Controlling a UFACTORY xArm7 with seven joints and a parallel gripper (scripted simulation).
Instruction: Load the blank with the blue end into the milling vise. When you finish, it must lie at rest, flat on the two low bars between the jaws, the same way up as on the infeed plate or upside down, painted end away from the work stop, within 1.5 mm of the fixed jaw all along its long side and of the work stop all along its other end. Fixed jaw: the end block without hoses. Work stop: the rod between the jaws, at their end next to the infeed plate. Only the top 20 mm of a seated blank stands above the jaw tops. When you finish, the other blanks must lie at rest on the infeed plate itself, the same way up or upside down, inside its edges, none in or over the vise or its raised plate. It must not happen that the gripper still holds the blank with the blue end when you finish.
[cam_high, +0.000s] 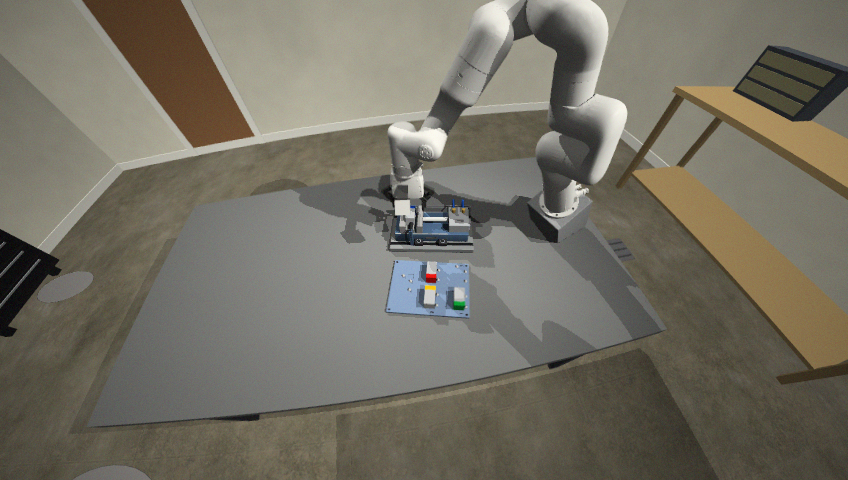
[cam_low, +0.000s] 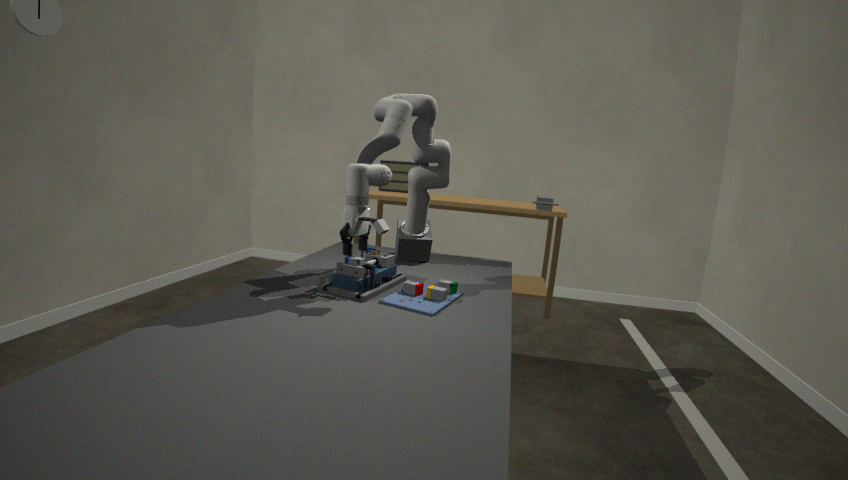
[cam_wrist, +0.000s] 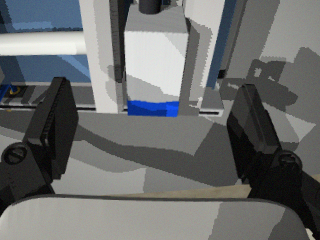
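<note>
On the grey desk (cam_high: 238, 309), the pale blue infeed plate (cam_high: 397, 300) carries red-, yellow- and green-ended blanks. Beyond, the grey blank with the blue end (cam_wrist: 156, 60) sits in the blue milling vise (cam_high: 430, 231); above it the black gripper (cam_wrist: 156, 136) has its jaws apart, empty.

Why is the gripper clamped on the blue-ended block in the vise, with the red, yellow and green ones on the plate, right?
Not clamped: the wrist view shows the gripper open, fingers wide of the blue-ended block and holding nothing. The rest stands: block in the vise, three on the plate.
</note>
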